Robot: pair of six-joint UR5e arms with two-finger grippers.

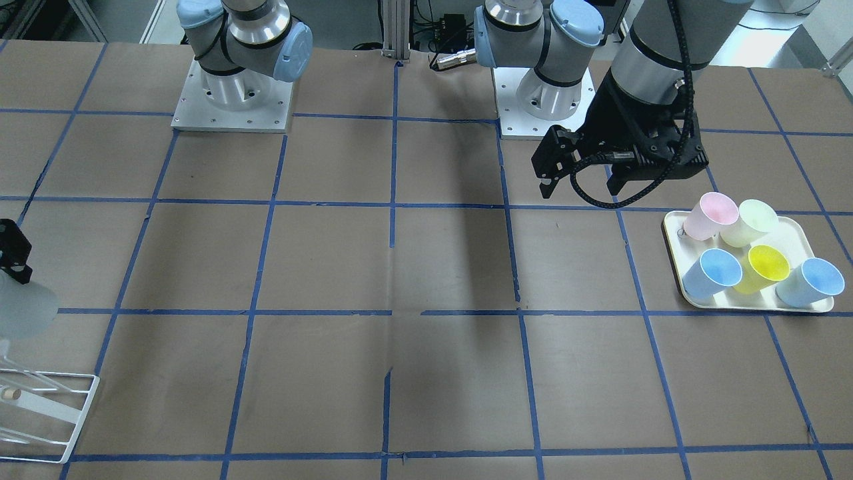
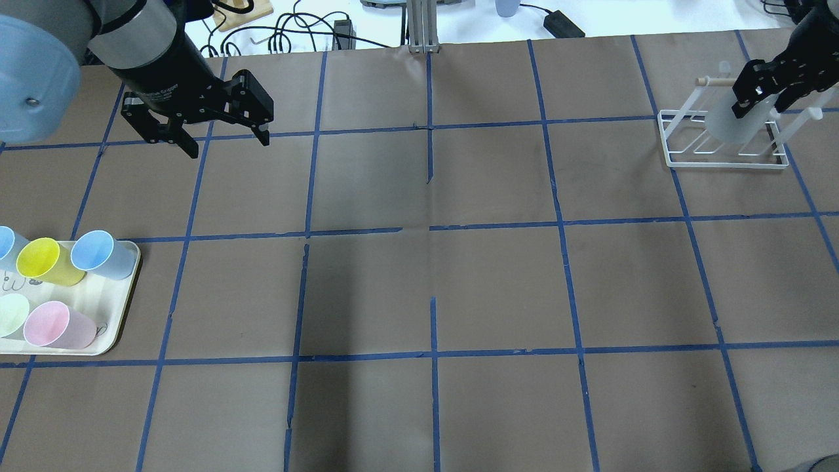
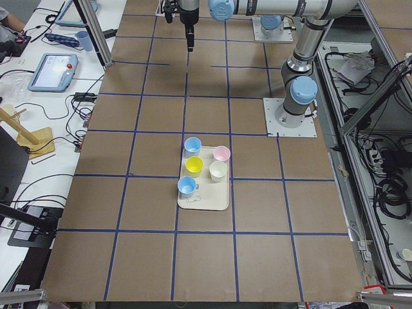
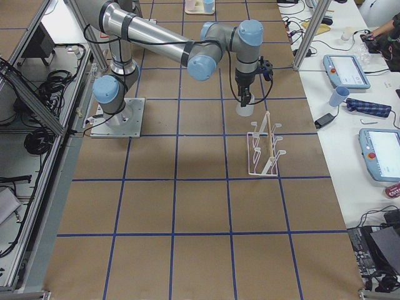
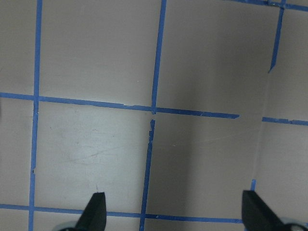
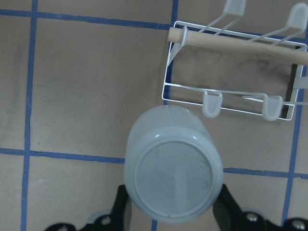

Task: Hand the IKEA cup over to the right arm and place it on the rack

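Right wrist-mounted view: pale grey tapered plastic tumbler (image 6: 173, 173), inverted, clamped across its sidewall by the black right gripper (image 6: 174, 207) just beside the white wire rack (image 6: 231, 44) — probably light, stiff, slick; black left gripper (image 2: 229, 147) gapes empty, far from the rack.

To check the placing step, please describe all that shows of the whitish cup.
The IKEA cup is a plain, whitish, slightly see-through plastic tumbler, tapered, handleless. The right gripper clamps its sides, its round base facing the wrist camera. It hangs beside the rack, on no prong yet.
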